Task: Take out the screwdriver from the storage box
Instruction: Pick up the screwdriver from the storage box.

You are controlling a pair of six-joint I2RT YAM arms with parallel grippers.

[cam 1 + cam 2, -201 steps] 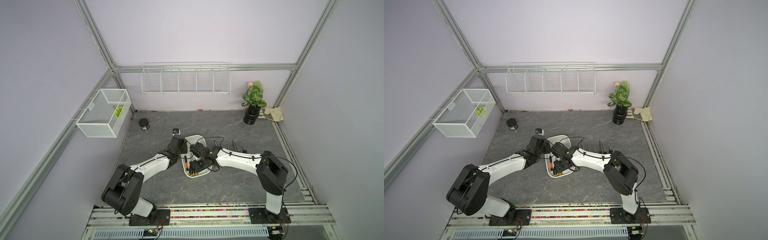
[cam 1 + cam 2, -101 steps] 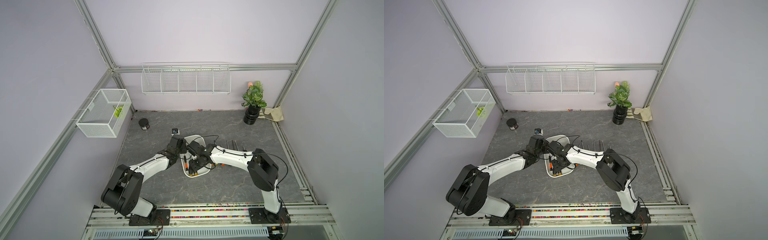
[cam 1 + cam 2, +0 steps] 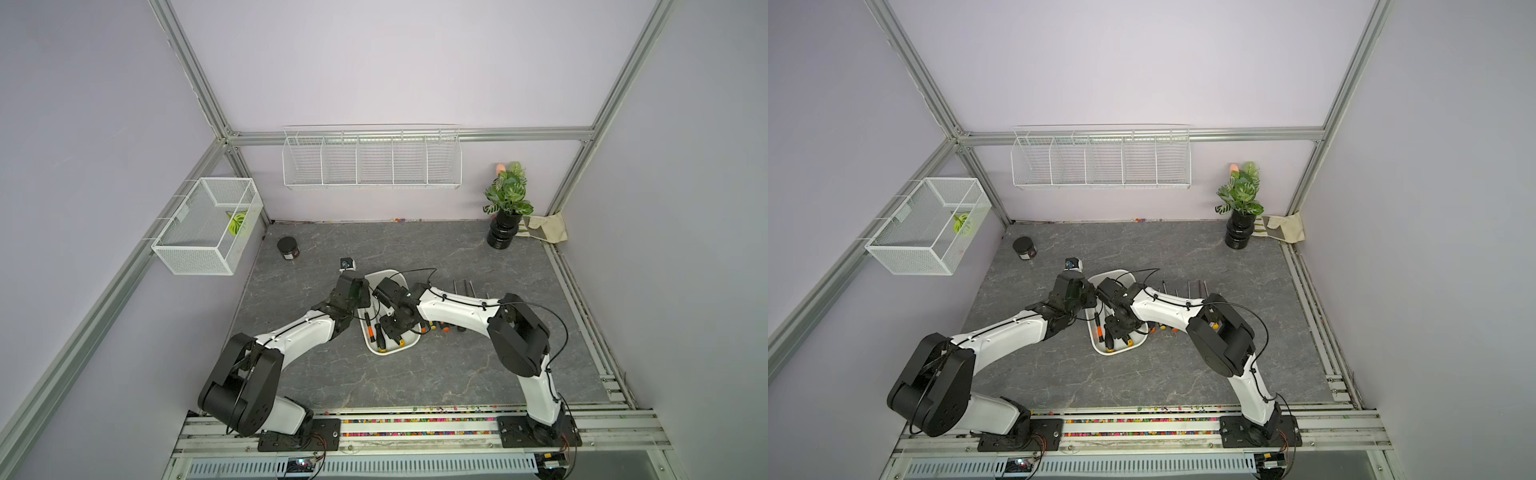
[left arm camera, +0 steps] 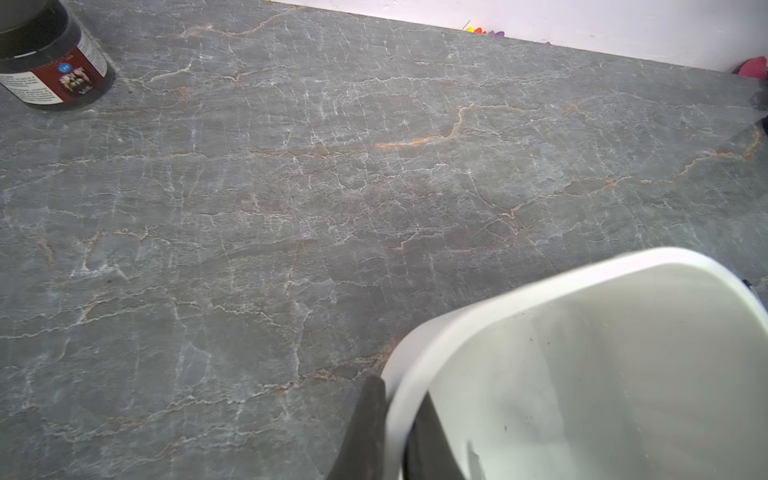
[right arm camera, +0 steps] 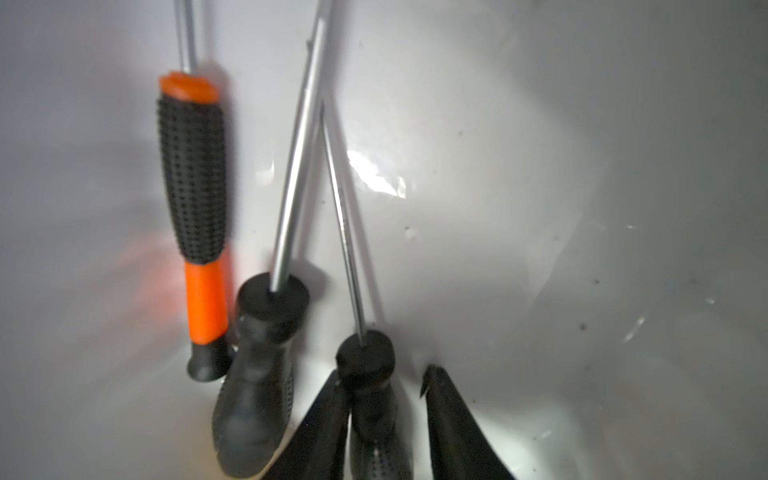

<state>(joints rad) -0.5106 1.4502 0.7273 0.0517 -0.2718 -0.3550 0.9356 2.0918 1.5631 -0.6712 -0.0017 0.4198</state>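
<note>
Since a second ago the right arm has drawn its elbow in toward the middle, and the right hand has narrowed its fingers; the left arm has shifted slightly to the left, the box moving with it. In both top views the storage box sits mid-tabletop, its long axis running from the robot toward the back wall on a slight slant. The left hand is at its left rim. The right hand reaches down into the box, so it is the nearer to the tools. The left wrist view shows the left hand pinched shut on the white rim, one finger outside the wall and one inside. In the right wrist view the screwdriver, slim and black-handled, lies on the box floor directly between the right hand's fingers. Its shaft points straight away from the hand, so the fingers close across the handle. One finger seems to touch the handle and the other shows a gap: partly open, nothing gripped yet. A thicker black-handled screwdriver lies just beside it, their shafts meeting farther out, and an orange-handled screwdriver lies beyond that.
</note>
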